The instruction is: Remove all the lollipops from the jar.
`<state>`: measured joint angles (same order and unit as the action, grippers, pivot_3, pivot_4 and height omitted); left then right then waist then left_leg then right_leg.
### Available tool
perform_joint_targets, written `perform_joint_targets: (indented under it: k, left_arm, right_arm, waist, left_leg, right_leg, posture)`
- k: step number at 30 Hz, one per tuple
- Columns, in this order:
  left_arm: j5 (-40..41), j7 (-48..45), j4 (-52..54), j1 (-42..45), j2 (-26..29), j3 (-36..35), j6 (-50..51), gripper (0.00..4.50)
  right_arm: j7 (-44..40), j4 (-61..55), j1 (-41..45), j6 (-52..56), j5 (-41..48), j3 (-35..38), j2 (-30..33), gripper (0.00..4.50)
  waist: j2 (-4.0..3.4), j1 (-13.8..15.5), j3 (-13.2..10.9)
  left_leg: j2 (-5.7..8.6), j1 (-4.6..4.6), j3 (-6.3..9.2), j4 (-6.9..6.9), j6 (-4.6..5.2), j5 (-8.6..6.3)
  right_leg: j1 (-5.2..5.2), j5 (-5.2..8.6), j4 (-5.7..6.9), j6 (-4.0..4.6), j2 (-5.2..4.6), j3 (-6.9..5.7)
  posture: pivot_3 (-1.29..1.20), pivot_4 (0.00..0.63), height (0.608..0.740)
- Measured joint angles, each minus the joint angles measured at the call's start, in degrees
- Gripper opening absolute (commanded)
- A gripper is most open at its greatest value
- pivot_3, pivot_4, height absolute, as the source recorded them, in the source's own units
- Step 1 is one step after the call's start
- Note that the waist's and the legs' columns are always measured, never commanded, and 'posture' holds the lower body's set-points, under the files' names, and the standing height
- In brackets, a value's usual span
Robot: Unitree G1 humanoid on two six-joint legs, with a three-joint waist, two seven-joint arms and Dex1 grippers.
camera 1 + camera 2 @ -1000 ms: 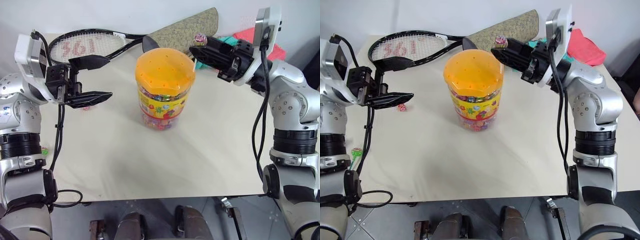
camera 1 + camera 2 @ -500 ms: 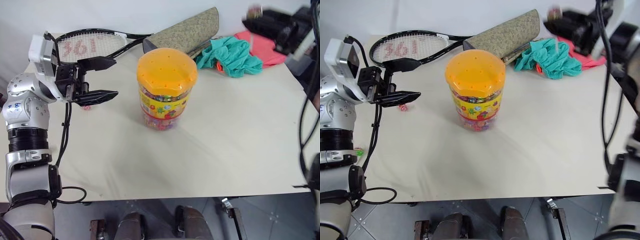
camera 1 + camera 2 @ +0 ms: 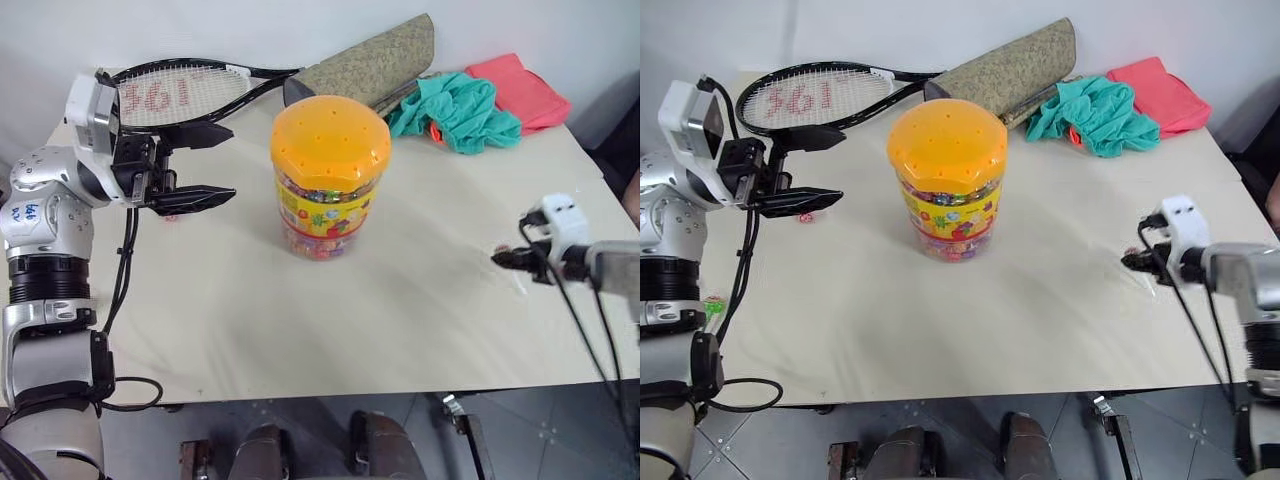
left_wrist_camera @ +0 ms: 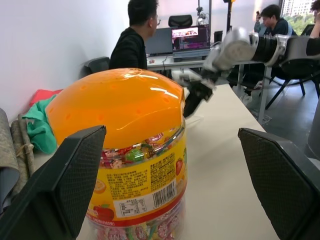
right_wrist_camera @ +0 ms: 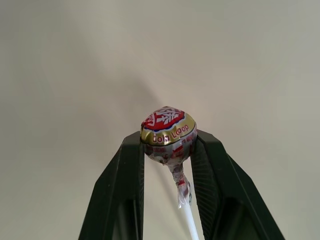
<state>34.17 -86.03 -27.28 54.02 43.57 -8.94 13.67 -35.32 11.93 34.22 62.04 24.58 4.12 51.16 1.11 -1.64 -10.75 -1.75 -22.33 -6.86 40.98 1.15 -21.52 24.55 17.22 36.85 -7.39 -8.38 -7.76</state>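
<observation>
Right gripper [image 5: 167,150] pinches a lollipop [image 5: 167,132] between its fingertips, low over the table [image 3: 400,320]. Left gripper [image 3: 205,165] gapes empty beside the lidded jar [image 3: 330,175]. One sweet lies beneath its fingers; others probably remain.

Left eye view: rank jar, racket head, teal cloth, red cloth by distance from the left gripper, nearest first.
From the left gripper:
1. Racket head, just behind it, at the table's far left.
2. Jar, to its right, mid-table.
3. Teal cloth, far right.
4. Red cloth, beyond the teal one, far right corner.
</observation>
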Motion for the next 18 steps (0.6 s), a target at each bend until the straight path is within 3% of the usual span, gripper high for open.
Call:
perform_joint_targets:
  k: [11,18]
  left_arm:
    - [0.42,0.05,6.04,-5.85,2.99,-0.34,3.27,4.5]
    - [-1.4,3.41,6.49,-8.28,5.17,-1.25,5.23,4.5]
  right_arm:
    - [-0.32,-1.49,-2.17,-2.78,-1.03,2.71,-1.1,4.48]
    - [-3.77,-9.9,-3.19,-4.14,1.34,9.55,3.15,4.48]
  waist:
    - [-0.02,0.2,0.0]
    - [-0.02,0.2,0.0]
  left_leg:
    - [0.0,-0.01,0.08,0.04,0.0,0.0]
    - [0.0,0.0,0.07,0.03,0.0,0.0]
  right_leg:
    - [-0.03,0.0,0.0,0.0,-0.01,-0.01]
    - [-0.04,0.0,0.0,0.0,-0.01,0.0]
  posture:
    - [0.0,0.15,0.74]
    - [0.0,0.15,0.74]
